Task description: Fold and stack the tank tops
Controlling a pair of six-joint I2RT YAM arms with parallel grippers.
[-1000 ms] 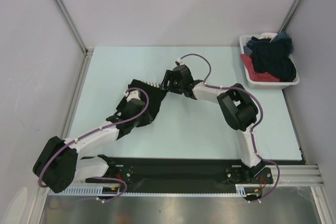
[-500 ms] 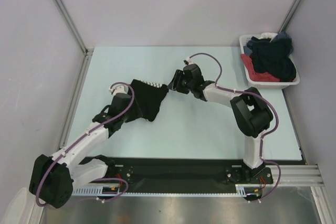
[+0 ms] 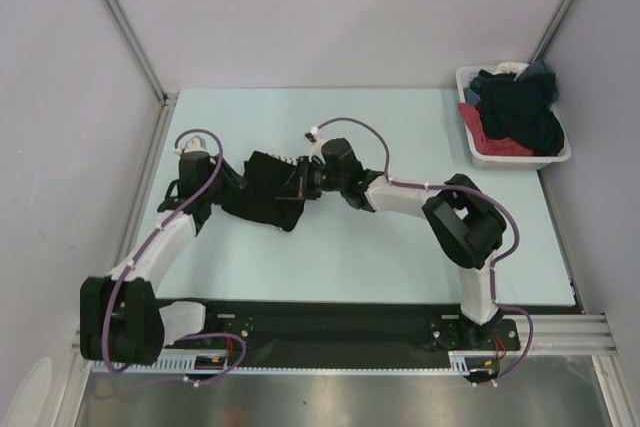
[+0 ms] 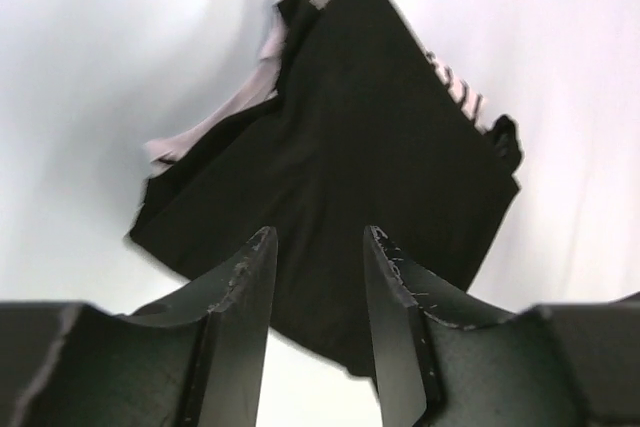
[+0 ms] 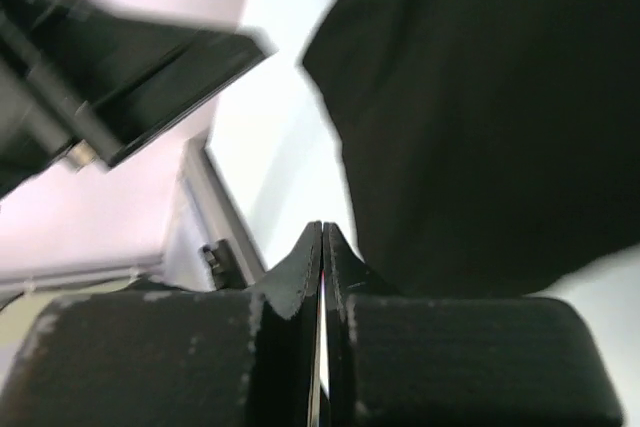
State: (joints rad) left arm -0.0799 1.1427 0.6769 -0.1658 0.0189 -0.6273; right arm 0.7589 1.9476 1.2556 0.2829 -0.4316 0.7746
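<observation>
The black tank top (image 3: 268, 192) lies folded on the table left of centre. It covers the striped tank top, of which only a striped edge (image 3: 296, 160) peeks out at the back. In the left wrist view the black fabric (image 4: 350, 167) fills the middle, with pale striped edges (image 4: 455, 82) at its sides. My left gripper (image 3: 238, 185) is at the pile's left edge, open (image 4: 320, 237), with nothing between its fingers. My right gripper (image 3: 297, 184) is over the pile's right edge, and its jaws are shut (image 5: 322, 229) beside the black cloth (image 5: 480, 117), holding nothing.
A white basket (image 3: 560, 152) with dark and red clothes stands at the back right corner. Grey walls and metal posts close in the table's left, back and right. My left arm (image 5: 120, 67) shows blurred in the right wrist view.
My left arm has swung back and left to the pile's left edge. My right gripper has moved left onto the pile's right edge and closed. The pile has stayed in place.
</observation>
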